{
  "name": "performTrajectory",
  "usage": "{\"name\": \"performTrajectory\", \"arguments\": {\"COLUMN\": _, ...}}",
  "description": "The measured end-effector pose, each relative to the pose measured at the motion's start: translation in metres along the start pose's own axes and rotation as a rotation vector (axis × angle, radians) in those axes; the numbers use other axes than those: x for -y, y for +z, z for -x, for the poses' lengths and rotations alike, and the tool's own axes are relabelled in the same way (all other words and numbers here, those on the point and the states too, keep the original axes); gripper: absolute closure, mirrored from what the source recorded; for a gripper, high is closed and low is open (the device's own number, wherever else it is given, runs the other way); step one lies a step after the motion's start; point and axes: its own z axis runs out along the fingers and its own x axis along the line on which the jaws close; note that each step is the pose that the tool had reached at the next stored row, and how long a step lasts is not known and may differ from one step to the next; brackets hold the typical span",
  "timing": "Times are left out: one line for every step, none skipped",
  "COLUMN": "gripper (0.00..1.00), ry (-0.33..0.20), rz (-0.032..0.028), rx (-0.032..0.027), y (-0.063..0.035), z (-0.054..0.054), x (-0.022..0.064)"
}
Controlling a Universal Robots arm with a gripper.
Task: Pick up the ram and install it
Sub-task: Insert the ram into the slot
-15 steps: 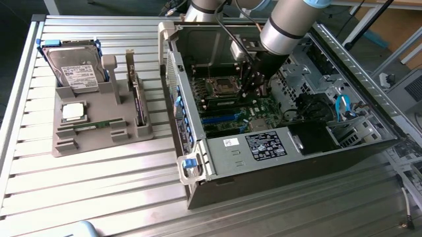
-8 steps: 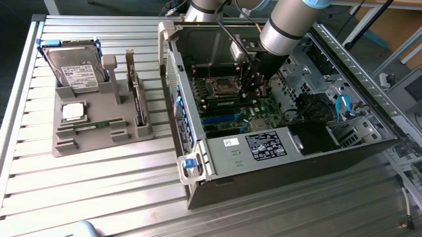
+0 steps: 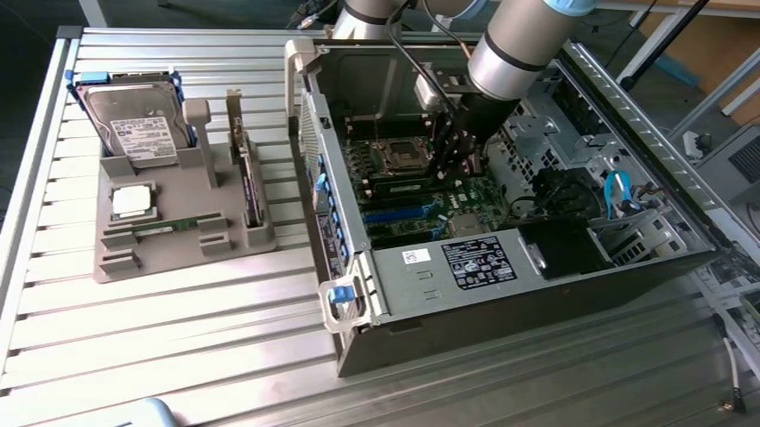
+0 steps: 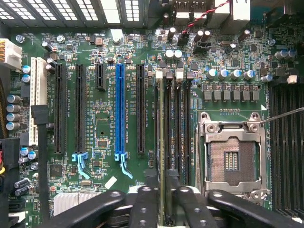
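where the ram is: the ram (image 4: 162, 133) is standing on edge in a black memory slot on the motherboard (image 4: 107, 114), just beside the empty processor socket (image 4: 231, 159). It's looking seated or close to it, but I'm not seeing the latches well enough to swear.
tool: the tool (image 4: 165, 209) is sitting right at one end of the ram, lined up with the slot. I'm guessing that's so any push is going straight down. Can't tell whether it's clamping the stick or letting go.
arm: the arm (image 3: 511, 53) is reaching down into the open case (image 3: 475, 294), which is lying on its side on the worktop (image 3: 178, 338), so the board is facing up.
spare parts: a grey holder (image 3: 155, 258) is keeping a second green stick (image 3: 176, 225), a hard drive (image 3: 137, 129) and a silver chip (image 3: 131, 200) apart in their own cradles, handy for picking.
materials: the ram is looking thin, flat and stiff. The slots are glossy plastic, with one blue slot (image 4: 119, 109) among the black ones. The socket frame is shiny metal and the worktop is ribbed aluminium.
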Motion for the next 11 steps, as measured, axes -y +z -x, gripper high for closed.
{"name": "performTrajectory", "arguments": {"gripper": 0.75, "ry": 0.0, "rz": 0.0, "rx": 0.0, "y": 0.0, "z": 0.0, "x": 0.0}}
{"name": "performTrajectory", "arguments": {"gripper": 0.75, "ry": 0.0, "rz": 0.0, "rx": -0.0001, "y": 0.0, "z": 0.0, "x": 0.0}}
{"name": "performTrajectory", "arguments": {"gripper": 0.75, "ry": 0.0, "rz": 0.0, "rx": 0.0, "y": 0.0, "z": 0.0, "x": 0.0}}
{"name": "performTrajectory", "arguments": {"gripper": 0.75, "ry": 0.0, "rz": 0.0, "rx": 0.0, "y": 0.0, "z": 0.0, "x": 0.0}}
{"name": "performTrajectory", "arguments": {"gripper": 0.75, "ry": 0.0, "rz": 0.0, "rx": -0.0001, "y": 0.0, "z": 0.0, "x": 0.0}}
{"name": "performTrajectory", "arguments": {"gripper": 0.75, "ry": 0.0, "rz": -0.0001, "rx": 0.0001, "y": 0.0, "z": 0.0, "x": 0.0}}
{"name": "performTrajectory", "arguments": {"gripper": 0.75, "ry": 0.0, "rz": 0.0, "rx": -0.0002, "y": -0.0005, "z": 0.0, "x": -0.0001}}
{"name": "performTrajectory", "arguments": {"gripper": 0.75, "ry": 0.0, "rz": 0.0, "rx": -0.0001, "y": -0.0013, "z": 0.0, "x": -0.0001}}
{"name": "performTrajectory", "arguments": {"gripper": 0.75, "ry": 0.0, "rz": 0.0, "rx": 0.0, "y": -0.0029, "z": 0.0001, "x": -0.0003}}
{"name": "performTrajectory", "arguments": {"gripper": 0.75, "ry": 0.0, "rz": 0.0, "rx": -0.0001, "y": -0.0058, "z": 0.0002, "x": -0.0006}}
{"name": "performTrajectory", "arguments": {"gripper": 0.75, "ry": 0.0, "rz": 0.0, "rx": -0.0001, "y": -0.0086, "z": 0.0004, "x": -0.0009}}
